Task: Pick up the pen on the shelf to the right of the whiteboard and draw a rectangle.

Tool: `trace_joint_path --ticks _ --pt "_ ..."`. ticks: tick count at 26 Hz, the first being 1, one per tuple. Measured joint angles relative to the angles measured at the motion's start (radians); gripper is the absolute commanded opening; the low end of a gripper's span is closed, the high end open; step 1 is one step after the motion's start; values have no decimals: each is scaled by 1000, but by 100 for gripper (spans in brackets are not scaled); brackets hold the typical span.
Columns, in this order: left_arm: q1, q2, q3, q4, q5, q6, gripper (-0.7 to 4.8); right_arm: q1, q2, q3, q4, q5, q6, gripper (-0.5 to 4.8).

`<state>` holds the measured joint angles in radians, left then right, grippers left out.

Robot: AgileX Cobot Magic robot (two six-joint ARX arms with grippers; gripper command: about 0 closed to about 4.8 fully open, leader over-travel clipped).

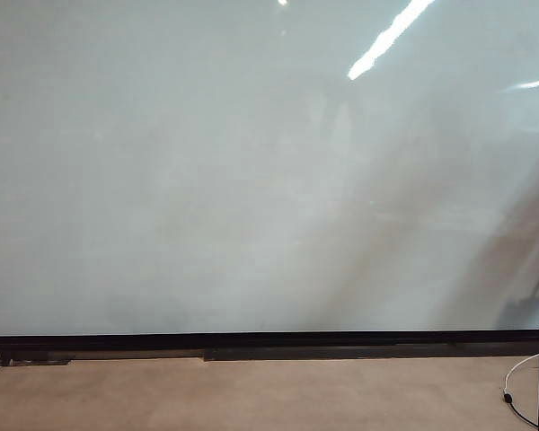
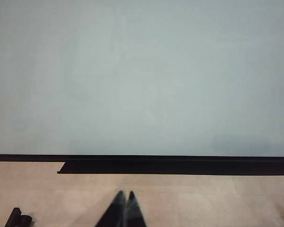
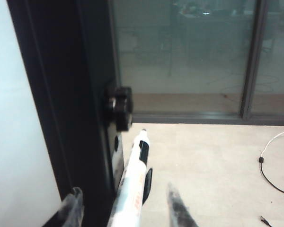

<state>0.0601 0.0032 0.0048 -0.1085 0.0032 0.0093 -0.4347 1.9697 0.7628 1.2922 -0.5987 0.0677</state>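
Observation:
The whiteboard (image 1: 251, 171) fills the exterior view, pale and glossy in a thin black frame; no rectangle shows on it and neither arm is seen there. In the right wrist view the pen (image 3: 132, 187), white with a black band and printed lettering, stands along the board's black side frame (image 3: 71, 94), backed by a dark bracket of the shelf (image 3: 147, 185). My right gripper (image 3: 125, 205) is open, one finger on each side of the pen, neither touching it. My left gripper (image 2: 125, 196) is shut and empty, pointing at the board (image 2: 142, 75) above the wooden floor.
A black tray (image 2: 175, 166) runs under the board's lower edge. A black knob (image 3: 119, 107) sticks out of the side frame just above the pen. A thin cable (image 3: 274, 161) lies on the floor to the right, also seen in the exterior view (image 1: 518, 395). Glass panels (image 3: 189, 56) stand behind.

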Motion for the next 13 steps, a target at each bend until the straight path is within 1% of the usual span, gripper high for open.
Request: trace_joint_path --ticks 4,7,13 --pt "0 0 0 0 0 0 -4 0 0 4 -18 -1 2 229" --pt "0 0 0 0 0 0 -5 0 0 4 -26 -5 3 201" --pt "0 0 0 0 0 0 -4 0 0 4 -26 -13 3 201"
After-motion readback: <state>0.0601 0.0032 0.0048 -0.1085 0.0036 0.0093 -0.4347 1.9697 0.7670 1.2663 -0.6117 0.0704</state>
